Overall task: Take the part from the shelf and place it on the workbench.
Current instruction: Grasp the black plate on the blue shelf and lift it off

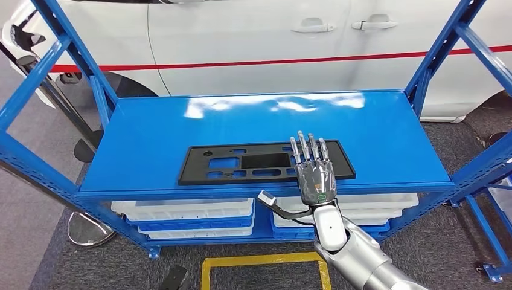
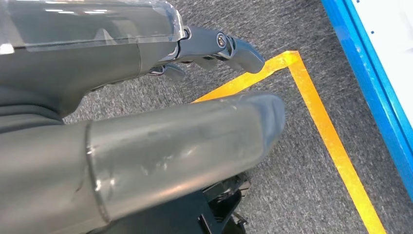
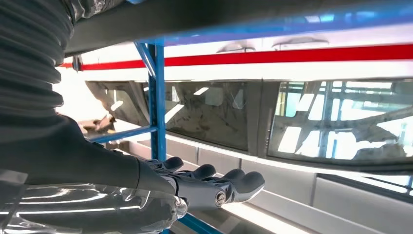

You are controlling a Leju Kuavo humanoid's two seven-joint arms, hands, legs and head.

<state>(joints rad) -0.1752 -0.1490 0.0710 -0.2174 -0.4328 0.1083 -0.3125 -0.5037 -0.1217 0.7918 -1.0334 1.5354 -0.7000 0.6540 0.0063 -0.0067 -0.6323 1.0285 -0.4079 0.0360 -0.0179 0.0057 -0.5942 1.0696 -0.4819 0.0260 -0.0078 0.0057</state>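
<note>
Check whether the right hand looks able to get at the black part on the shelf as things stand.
Probably yes: the right hand is already stretched flat over the black part's right end on the shelf, with nothing between them.

- Flat black plastic panel with cut-outs [image 1: 265,162]
- Glossy blue metal shelf [image 1: 151,130]
- White car with red stripe [image 1: 241,42]
- Yellow floor tape square [image 1: 265,261]
- Grey speckled carpet [image 2: 292,161]
</note>
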